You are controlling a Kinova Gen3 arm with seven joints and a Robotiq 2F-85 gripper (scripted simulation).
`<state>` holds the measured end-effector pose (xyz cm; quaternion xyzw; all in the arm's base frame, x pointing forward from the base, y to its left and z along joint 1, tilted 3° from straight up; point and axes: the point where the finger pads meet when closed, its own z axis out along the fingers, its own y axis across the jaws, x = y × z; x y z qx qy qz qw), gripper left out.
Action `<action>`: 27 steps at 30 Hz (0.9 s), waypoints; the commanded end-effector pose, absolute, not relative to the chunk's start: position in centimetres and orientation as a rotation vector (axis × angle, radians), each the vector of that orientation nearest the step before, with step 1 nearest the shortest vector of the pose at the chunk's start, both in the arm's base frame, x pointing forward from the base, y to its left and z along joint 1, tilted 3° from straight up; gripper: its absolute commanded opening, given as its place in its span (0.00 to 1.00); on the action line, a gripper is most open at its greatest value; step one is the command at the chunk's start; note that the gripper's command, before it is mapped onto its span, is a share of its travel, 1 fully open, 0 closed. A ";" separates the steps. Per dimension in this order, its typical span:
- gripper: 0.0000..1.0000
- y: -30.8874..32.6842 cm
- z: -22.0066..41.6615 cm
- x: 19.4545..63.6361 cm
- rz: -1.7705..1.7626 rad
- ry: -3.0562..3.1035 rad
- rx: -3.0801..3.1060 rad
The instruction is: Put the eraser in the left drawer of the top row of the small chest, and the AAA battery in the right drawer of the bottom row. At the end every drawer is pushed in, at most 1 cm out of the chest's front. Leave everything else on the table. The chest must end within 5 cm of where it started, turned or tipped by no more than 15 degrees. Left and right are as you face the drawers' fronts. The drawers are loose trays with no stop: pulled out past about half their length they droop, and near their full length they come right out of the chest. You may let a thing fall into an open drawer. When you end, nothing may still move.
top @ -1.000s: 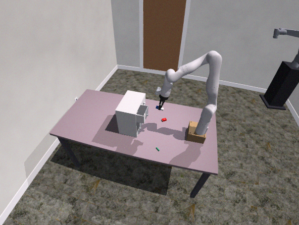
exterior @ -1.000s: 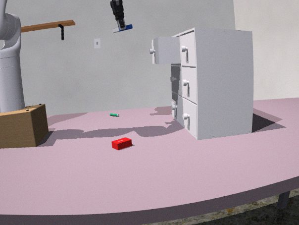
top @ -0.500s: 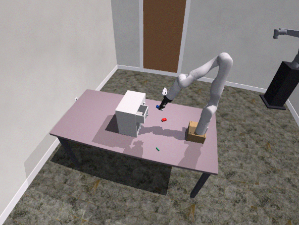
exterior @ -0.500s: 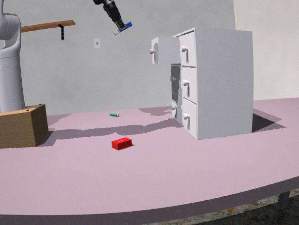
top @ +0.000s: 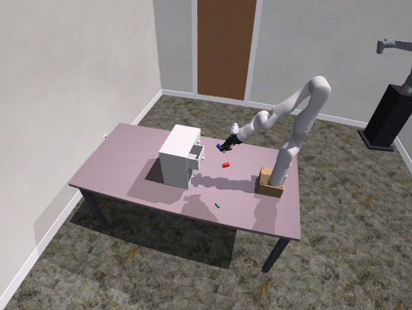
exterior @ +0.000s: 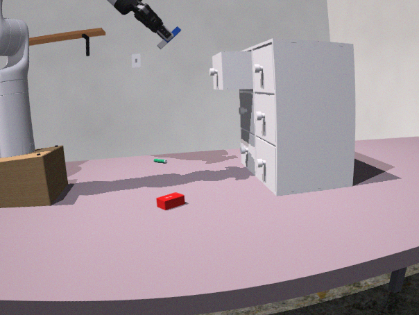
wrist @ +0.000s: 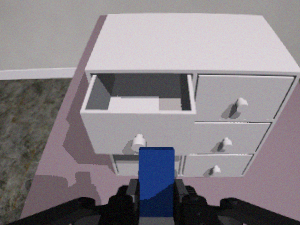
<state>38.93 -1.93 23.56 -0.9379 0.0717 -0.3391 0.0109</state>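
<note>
Hand (top: 223, 149) (exterior: 167, 35) (wrist: 156, 192): clamped on the eraser, raised and slanted towards the chest.

Eraser (top: 218, 146) (exterior: 177, 31) (wrist: 156, 169): blue, with a pale end. Gripped by its sides around the middle, both ends projecting; blue end forward and tilted up. The narrow grip probably suits release into a tray; the height appears meant to pass the drawer wall.

Chest (top: 181, 140) (exterior: 315, 114) (wrist: 185, 41): white, upright on the tabletop (top: 119, 143) (exterior: 208, 236) (wrist: 280, 164), between its long edges, fronts facing the short edge where the arm is mounted.

Upper left drawer (top: 200, 160) (exterior: 237, 71) (wrist: 125, 130): drawn out, presumably to receive the eraser, which is outside it. Likely next: carry the piece over the opening and let go. Contact with the front could shove the loose tray or drag it askew.

Lower right drawer (exterior: 270, 177) (wrist: 197, 164): pushed in; opening it is judged a later step.

AAA battery (top: 217, 205) (exterior: 160, 161): green, lying near the long edge at the bottom of the top view, awaiting its turn.

Red box (top: 226, 164) (exterior: 170, 201): between chest and arm mount, inward of both long edges; not called for, to be left.
</note>
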 end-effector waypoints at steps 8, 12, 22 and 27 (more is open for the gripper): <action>0.19 -2.2 23.6 38.7 -1.205 0.247 -2.900; 0.19 -2.2 23.6 38.6 -1.238 0.248 -2.891; 0.19 -2.3 23.4 38.5 -1.272 0.250 -2.883; 0.19 -2.4 23.4 38.5 -1.277 0.251 -2.882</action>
